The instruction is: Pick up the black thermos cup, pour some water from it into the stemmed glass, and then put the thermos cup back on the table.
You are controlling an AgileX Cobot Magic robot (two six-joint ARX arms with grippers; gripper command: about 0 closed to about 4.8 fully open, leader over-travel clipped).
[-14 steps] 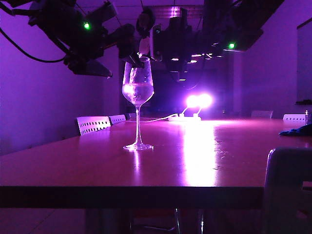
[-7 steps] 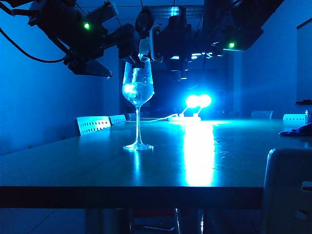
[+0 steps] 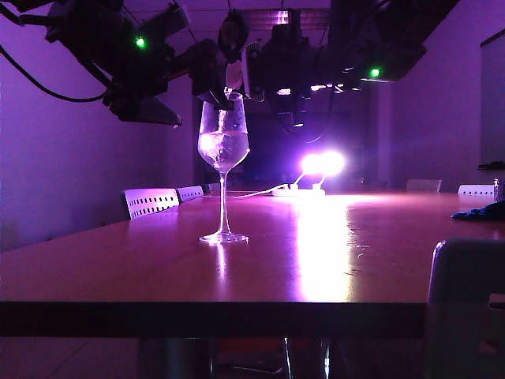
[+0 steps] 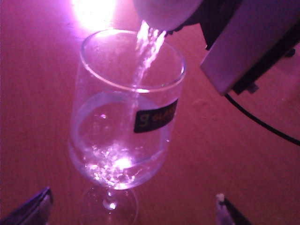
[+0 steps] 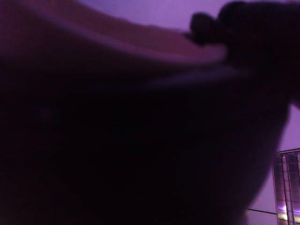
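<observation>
The clear tulip-shaped stemmed glass (image 3: 223, 162) stands upright on the glossy reddish-brown wooden table (image 3: 158, 268). At about one o'clock above its rim, the right gripper (image 3: 272, 67) holds the tall black thermos cup (image 4: 166, 11) tilted, pinched between its jaws, and a thin stream of water (image 4: 146, 51) falls inside the bowl. The bowl looks near half full. I think the tilt should be kept gentle and the pale lip over the rim's middle, then turned back slowly, so no drops run outside. The left gripper (image 4: 133, 211) hovers beside the glass, fingers spread wide, holding nothing.
</observation>
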